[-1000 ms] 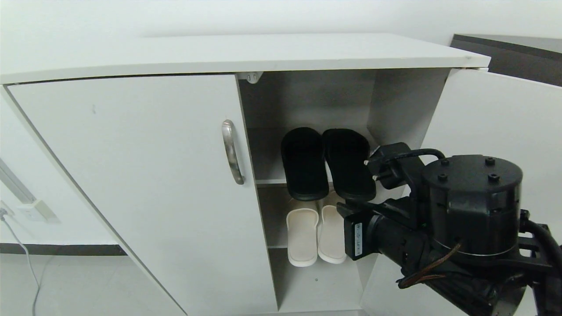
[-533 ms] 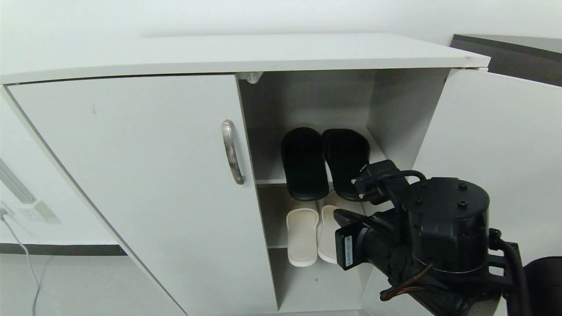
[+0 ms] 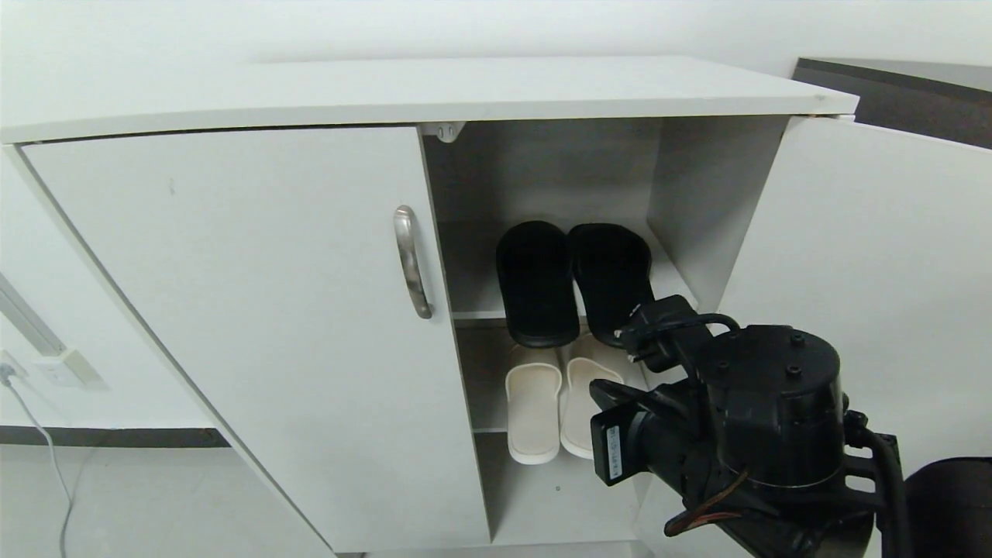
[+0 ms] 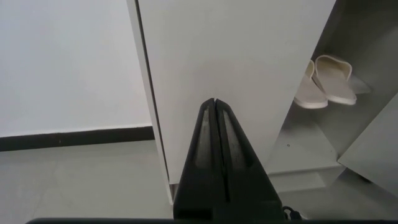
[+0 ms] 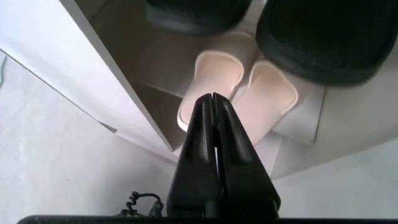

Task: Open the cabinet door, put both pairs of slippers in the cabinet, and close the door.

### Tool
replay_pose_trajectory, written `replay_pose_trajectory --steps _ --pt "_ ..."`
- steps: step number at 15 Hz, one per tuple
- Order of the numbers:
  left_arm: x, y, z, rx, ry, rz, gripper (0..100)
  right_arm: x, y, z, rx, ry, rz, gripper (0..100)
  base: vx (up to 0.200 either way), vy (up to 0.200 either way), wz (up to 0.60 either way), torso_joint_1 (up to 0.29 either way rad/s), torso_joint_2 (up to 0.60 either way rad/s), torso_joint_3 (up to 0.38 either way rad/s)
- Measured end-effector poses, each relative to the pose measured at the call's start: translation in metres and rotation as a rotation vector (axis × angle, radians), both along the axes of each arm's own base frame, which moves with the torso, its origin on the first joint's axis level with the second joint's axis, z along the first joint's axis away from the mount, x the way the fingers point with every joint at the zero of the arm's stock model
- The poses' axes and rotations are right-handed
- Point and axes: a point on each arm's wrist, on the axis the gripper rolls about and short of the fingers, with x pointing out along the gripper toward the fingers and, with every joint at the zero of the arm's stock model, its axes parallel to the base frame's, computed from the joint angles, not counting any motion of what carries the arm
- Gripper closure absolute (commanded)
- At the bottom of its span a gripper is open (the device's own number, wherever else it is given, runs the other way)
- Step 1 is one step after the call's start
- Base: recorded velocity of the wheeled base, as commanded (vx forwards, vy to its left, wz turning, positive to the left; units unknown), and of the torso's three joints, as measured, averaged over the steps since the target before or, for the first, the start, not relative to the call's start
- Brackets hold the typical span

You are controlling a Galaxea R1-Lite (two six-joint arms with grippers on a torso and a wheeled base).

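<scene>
White cabinet (image 3: 465, 89) stands with right door (image 3: 868, 256) open; black slippers (image 3: 573, 279) on upper shelf (image 3: 470, 267), cream slippers (image 3: 558, 407) beneath. I record left gripper (image 4: 214, 107) and right gripper (image 5: 213, 101) jaws closed, empty.

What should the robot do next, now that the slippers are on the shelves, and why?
Probably swing the right arm round to the outer face of the open door and begin pushing it shut. Both the black slippers and white slippers already sit inside the cabinet, and the arm's jaws are shut and empty, so only closing remains.
</scene>
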Motion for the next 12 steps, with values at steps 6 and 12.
replay_pose_trajectory --steps 6,12 --pt "0.0000 0.0000 0.0001 0.000 0.000 0.000 100 0.0001 -0.0008 -0.0015 -0.004 0.005 0.007 100 -0.200 0.000 0.00 0.001 0.00 0.003" --pt "0.0000 0.0000 0.0001 0.000 0.000 0.000 100 0.0000 -0.0017 -0.0039 -0.013 0.010 0.008 100 -0.200 0.000 0.00 0.002 0.00 0.001"
